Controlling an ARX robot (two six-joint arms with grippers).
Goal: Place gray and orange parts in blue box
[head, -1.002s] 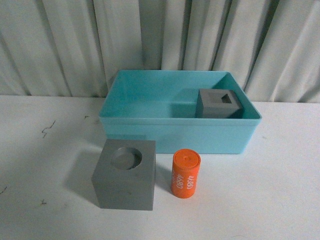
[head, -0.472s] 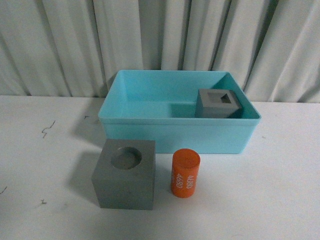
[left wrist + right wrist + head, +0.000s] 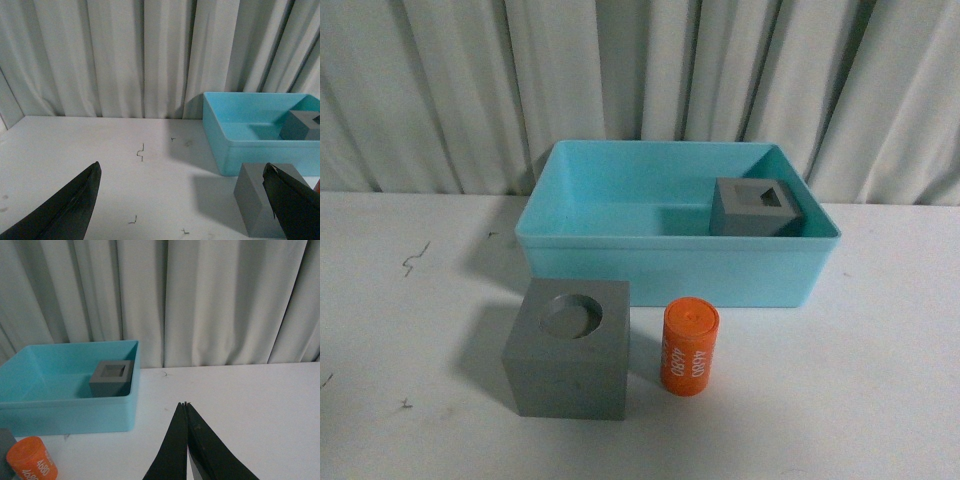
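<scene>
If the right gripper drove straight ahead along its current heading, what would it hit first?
Probably nothing nearby: the shut right gripper points over bare white table toward the pale curtain. The turquoise plastic box sits off to one side, though depth is unclear.

This looks like a robot test lab. A plain white table [image 3: 880, 400] fills the lower half of the frame, scuffed with small dark marks [image 3: 417, 255] at the left. Pale pleated curtains [image 3: 470, 90] close off the upper half as a backdrop. Plain plastic props stand at centre: a blue box [image 3: 670, 265], a gray cube [image 3: 567, 360], a second cube [image 3: 757, 208] and an orange cylinder [image 3: 689, 348].
</scene>
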